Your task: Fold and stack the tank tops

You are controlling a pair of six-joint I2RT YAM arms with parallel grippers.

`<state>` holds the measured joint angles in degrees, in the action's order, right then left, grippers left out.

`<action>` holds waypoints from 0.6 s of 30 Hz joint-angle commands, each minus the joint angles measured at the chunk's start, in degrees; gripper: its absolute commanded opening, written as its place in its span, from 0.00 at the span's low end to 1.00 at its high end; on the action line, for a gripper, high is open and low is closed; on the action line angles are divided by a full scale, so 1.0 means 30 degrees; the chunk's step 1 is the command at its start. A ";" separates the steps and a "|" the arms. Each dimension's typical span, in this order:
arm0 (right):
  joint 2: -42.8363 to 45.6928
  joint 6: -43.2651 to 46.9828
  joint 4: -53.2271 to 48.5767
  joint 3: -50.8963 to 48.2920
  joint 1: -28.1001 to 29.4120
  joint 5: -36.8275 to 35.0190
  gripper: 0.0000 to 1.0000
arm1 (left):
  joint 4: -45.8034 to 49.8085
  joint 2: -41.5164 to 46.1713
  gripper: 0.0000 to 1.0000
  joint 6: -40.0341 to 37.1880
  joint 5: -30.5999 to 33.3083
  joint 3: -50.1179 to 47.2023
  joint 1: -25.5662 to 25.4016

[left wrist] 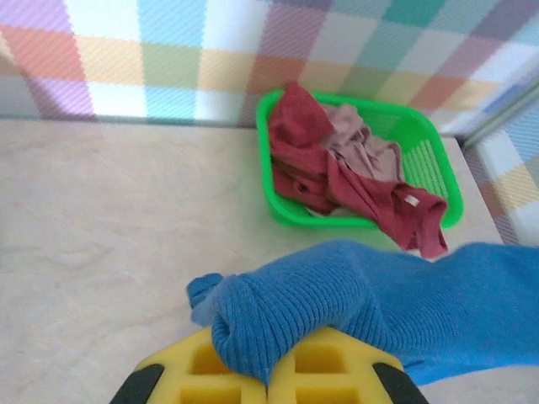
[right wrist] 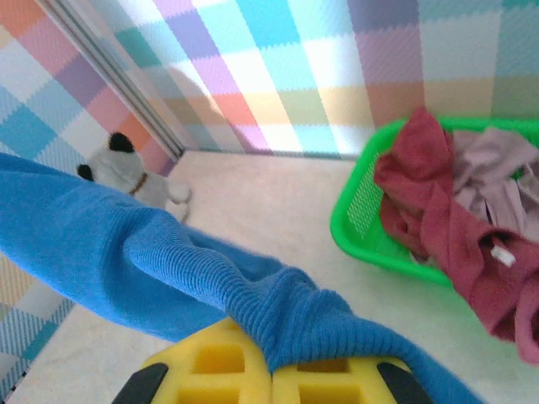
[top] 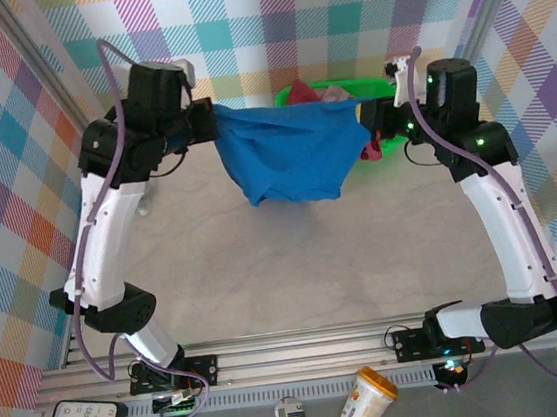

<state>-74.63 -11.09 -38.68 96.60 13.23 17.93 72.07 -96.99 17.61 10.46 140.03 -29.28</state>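
We see the blue tank top (left wrist: 404, 303) as matt ribbed knit cloth, the green basket (left wrist: 438, 172) as glossy perforated plastic, and the table (top: 304, 256) as smooth and matt.

No legible text or numbers except on the clock face.

Near tabletop (top: 295, 267) open; blue tank top (top: 287, 152) and green basket (left wrist: 425, 156) crowd the back.

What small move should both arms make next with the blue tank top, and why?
Probably lower the blue tank top together onto the table: it hangs stretched in the air between the left fingers and right fingers, both shut on it, not yet laid flat for folding.
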 commanded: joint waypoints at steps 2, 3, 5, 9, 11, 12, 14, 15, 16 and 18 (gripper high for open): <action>-0.1434 0.0214 0.1232 0.1375 0.0465 0.1399 0.00 | 0.0626 0.0122 0.00 -0.0969 0.1230 0.0361 0.1773; -0.1802 0.0240 0.1457 0.1403 0.0771 0.1359 0.00 | 0.0709 0.0006 0.00 -0.1000 0.1424 0.0320 0.2100; -0.2486 0.0252 0.1901 0.1387 0.1264 0.1366 0.00 | 0.0458 -0.0116 0.00 -0.1000 0.0758 0.0072 0.2762; -0.4245 0.0470 0.3706 0.1620 0.2180 0.0989 0.00 | -0.0648 -0.0817 0.00 -0.1445 0.0513 0.0062 0.3871; -0.5388 0.0352 0.4504 0.2483 0.2474 0.1082 0.00 | -0.1208 -0.1404 0.00 -0.1531 0.0434 0.0457 0.4596; -0.6114 0.0327 0.5006 0.3160 0.2667 0.1105 0.00 | -0.1286 -0.1794 0.00 -0.1533 0.0558 0.1100 0.5068; -0.7533 0.0277 0.5421 0.4898 0.3061 0.1240 0.00 | -0.1261 -0.2465 0.00 -0.1561 0.1019 0.2536 0.5841; -0.8155 0.0215 0.5679 0.5881 0.3221 0.1448 0.00 | -0.1351 -0.2672 0.00 -0.1533 0.1085 0.3182 0.6231; -0.8763 0.0182 0.5876 0.6710 0.3411 0.1596 0.00 | -0.1442 -0.2787 0.00 -0.1575 0.1285 0.3727 0.6446; -0.9904 0.0232 0.5841 0.8883 0.3851 0.1844 0.00 | -0.1734 -0.2728 0.00 -0.1729 0.1524 0.4670 0.6778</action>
<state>-103.26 -11.07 -27.09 115.04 23.49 21.12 70.13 -106.96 13.93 12.78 148.81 -10.63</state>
